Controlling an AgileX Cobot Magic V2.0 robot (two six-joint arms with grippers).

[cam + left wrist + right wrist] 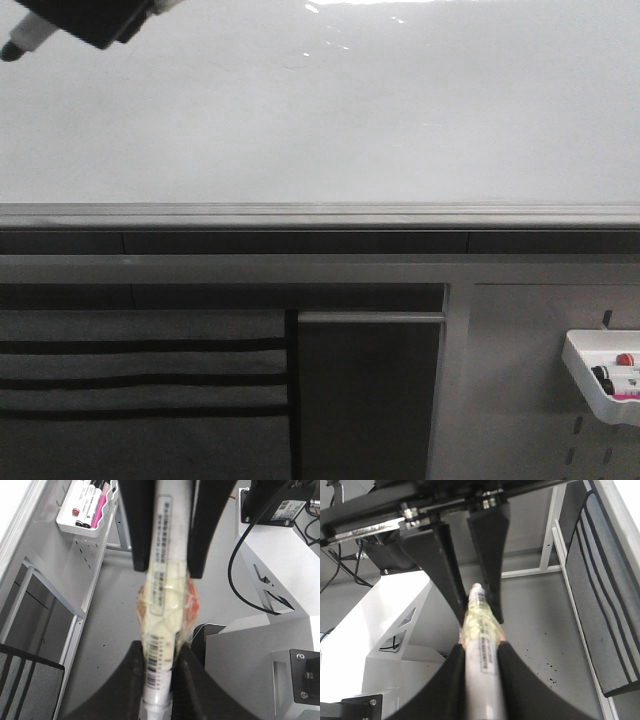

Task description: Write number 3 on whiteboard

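The whiteboard fills the upper wall, glossy and bare of any stroke, so no number 3 shows on it. Below it sits the grey pegboard panel carrying a small white tray of pens. Up at the board's corner the left gripper has its jaws clamped on a marker, the dark tip just beyond the jaws, over the white surface. The right gripper has its jaws closed on the same marker.
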